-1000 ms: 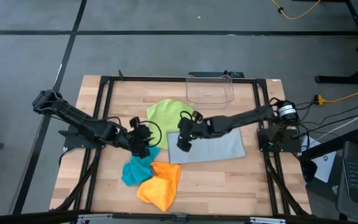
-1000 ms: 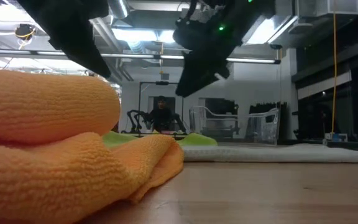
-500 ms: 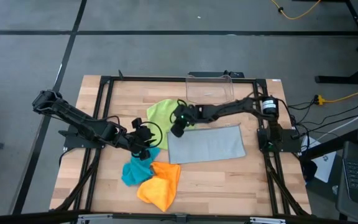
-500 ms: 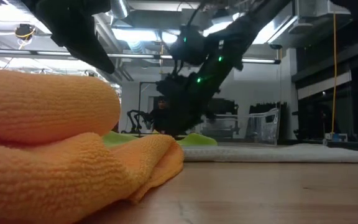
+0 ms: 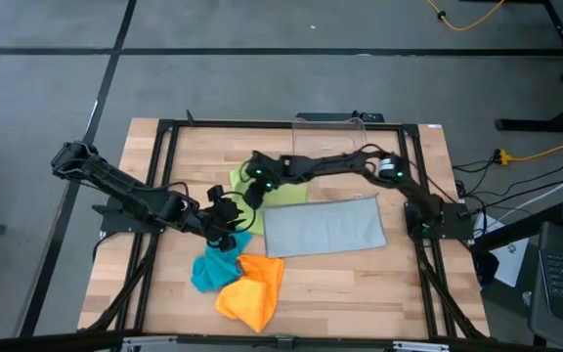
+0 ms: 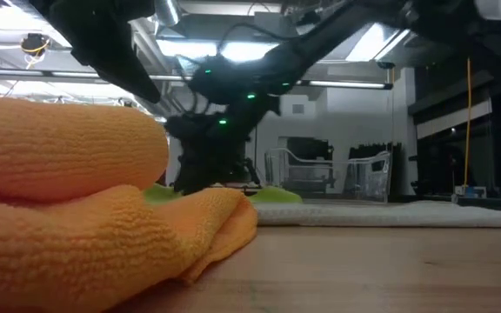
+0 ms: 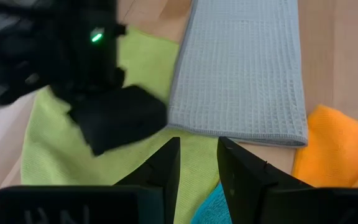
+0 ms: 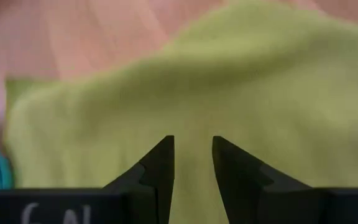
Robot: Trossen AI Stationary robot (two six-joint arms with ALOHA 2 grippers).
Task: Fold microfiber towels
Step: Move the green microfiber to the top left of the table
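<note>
1. Lime green cloth was the hardest thing to read: the lime green towel (image 5: pixel 267 182) lay mostly hidden under the right arm in the high view, so its outline and long axis could not be told.
2. The right gripper (image 8: pixel 191 163) hung over the lime green towel, its two fingers (image 8: pixel 160 168) parted by a narrow gap with nothing between them; whether the tips touched the cloth could not be told.
3. The light grey towel (image 5: pixel 323 227) lay flat just beside the lime green towel, a rectangle with its long axis running across the table, toward the right arm's base.
4. The left gripper (image 7: pixel 197 163) hovered at the lime green towel's near edge, fingers (image 7: pixel 240 173) slightly apart and empty.
5. The teal blue towel (image 5: pixel 213 267) sat crumpled past the left gripper from the lime green towel, partly covered by it.
6. The orange towel (image 5: pixel 252 289) lay bunched, touching the teal one; in the low view it filled the foreground and blocked much of the table.
7. A clear plastic bin (image 5: pixel 331 141) stood beyond the lime green towel, at the table's far edge.
</note>
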